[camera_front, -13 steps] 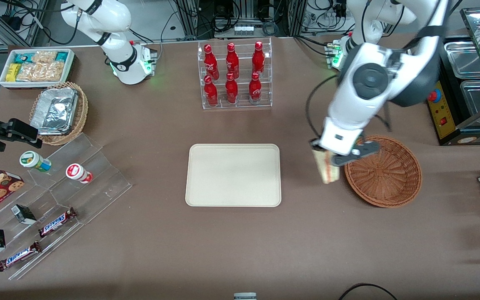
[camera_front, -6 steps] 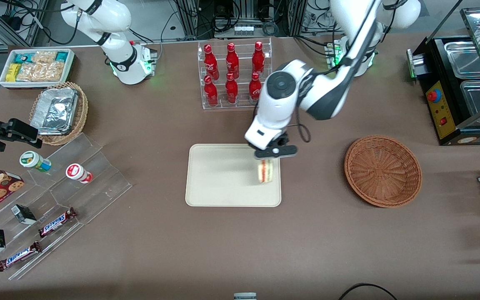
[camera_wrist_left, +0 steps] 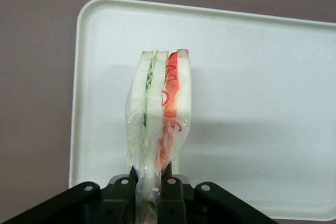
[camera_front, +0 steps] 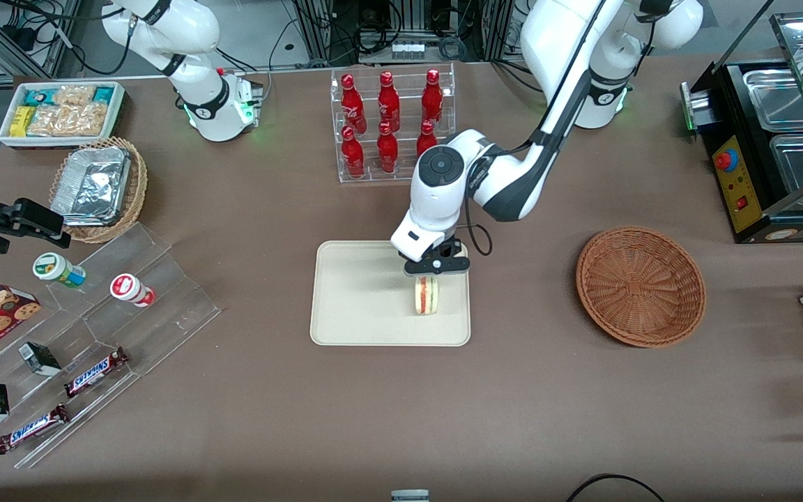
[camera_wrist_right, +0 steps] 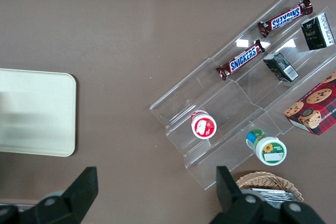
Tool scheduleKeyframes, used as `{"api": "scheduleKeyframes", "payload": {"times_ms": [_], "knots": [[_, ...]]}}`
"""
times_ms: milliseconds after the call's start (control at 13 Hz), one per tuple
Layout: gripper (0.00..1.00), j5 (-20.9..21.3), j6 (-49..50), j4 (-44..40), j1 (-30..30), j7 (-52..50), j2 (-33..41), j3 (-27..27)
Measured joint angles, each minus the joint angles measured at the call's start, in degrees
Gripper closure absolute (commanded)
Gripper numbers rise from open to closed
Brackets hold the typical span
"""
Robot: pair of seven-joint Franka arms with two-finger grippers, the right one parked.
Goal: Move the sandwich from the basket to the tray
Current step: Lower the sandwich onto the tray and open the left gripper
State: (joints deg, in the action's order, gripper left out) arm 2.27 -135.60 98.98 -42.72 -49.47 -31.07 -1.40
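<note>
My left gripper (camera_front: 433, 268) is shut on the wrapped sandwich (camera_front: 426, 295), a pale bread wedge with red and green filling, and holds it upright over the cream tray (camera_front: 360, 300), near the tray's edge toward the basket. In the left wrist view the gripper (camera_wrist_left: 149, 182) pinches the sandwich (camera_wrist_left: 160, 108) by its wrapper, with the tray (camera_wrist_left: 262, 103) below it. I cannot tell whether the sandwich touches the tray. The reddish-brown wicker basket (camera_front: 640, 285) holds nothing and stands toward the working arm's end of the table.
A clear rack of red bottles (camera_front: 391, 125) stands farther from the front camera than the tray. Toward the parked arm's end are a clear stepped display (camera_front: 81, 348) with snacks, a tan basket with foil containers (camera_front: 98, 188) and a white snack bin (camera_front: 60, 111).
My gripper has carried the sandwich from beside the basket to over the tray, then a little farther over the tray and lower.
</note>
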Motion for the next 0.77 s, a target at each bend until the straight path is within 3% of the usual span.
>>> {"api": "scheduleKeyframes", "payload": {"times_ms": [308, 769], "knots": [[1.0, 0.09, -2.58, -0.18, -0.84, -0.25, -2.48, 0.05], [0.92, 0.25, -3.01, -0.19, -0.84, -0.25, -3.4, 0.23]]}}
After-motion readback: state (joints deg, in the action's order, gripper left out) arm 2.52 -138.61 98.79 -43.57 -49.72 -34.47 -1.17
